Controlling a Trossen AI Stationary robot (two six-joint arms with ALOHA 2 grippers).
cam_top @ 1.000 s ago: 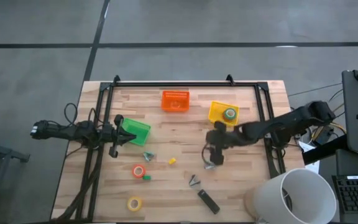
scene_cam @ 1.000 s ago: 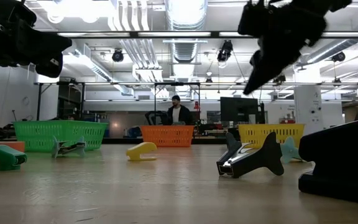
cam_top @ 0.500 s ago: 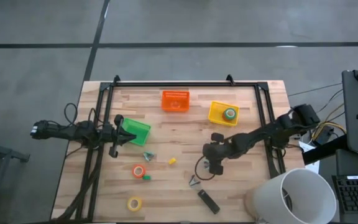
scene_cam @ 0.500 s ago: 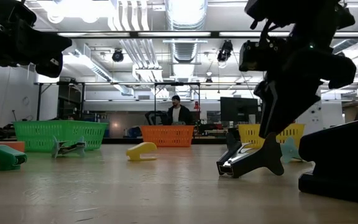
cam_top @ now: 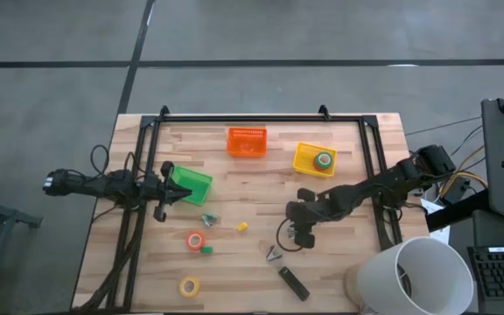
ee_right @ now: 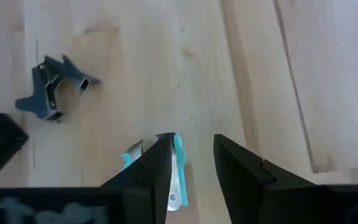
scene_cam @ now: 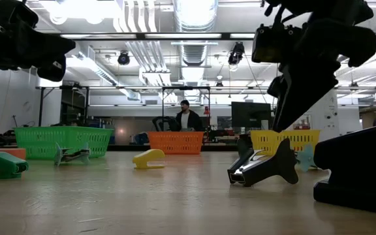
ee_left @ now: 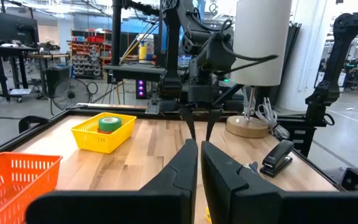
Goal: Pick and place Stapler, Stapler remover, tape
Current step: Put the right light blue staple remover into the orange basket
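The right end effector (ee_right: 191,162) hangs above the worktop (ee_right: 166,62), fingers apart, a light-blue staple remover (ee_right: 176,168) directly beneath it. A dark staple remover (ee_right: 51,93) and the stapler (cam_top: 293,283) lie nearby.

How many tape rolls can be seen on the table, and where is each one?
3. A green tape roll lies in the yellow basket, a red tape roll left of centre, and a yellow tape roll near the front edge.
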